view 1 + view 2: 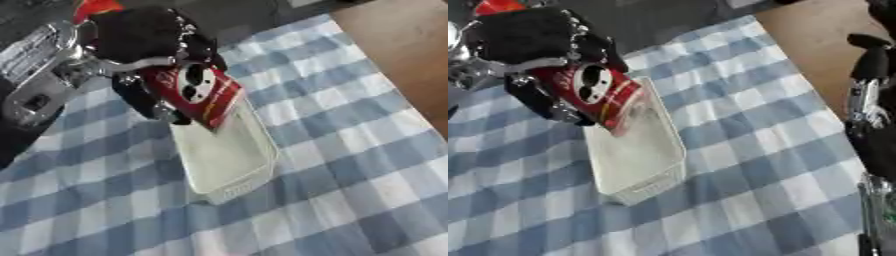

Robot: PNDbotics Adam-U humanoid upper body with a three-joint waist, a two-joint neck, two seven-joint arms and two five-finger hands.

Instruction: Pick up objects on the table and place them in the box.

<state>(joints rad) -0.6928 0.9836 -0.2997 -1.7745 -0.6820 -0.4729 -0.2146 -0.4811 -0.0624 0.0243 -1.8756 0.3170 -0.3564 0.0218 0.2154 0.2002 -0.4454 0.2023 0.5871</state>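
Our left hand (144, 47) is curled round a red packet (197, 90) above the box (229, 160); it looks light and crinkly, perhaps slippery, best held across its middle.

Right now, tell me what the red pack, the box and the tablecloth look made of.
Red pack: probably printed film or thin card, slightly shiny.
Box: looks like translucent whitish plastic, with thin moulded walls.
Tablecloth: seemingly woven fabric, matte, in a blue and white check.
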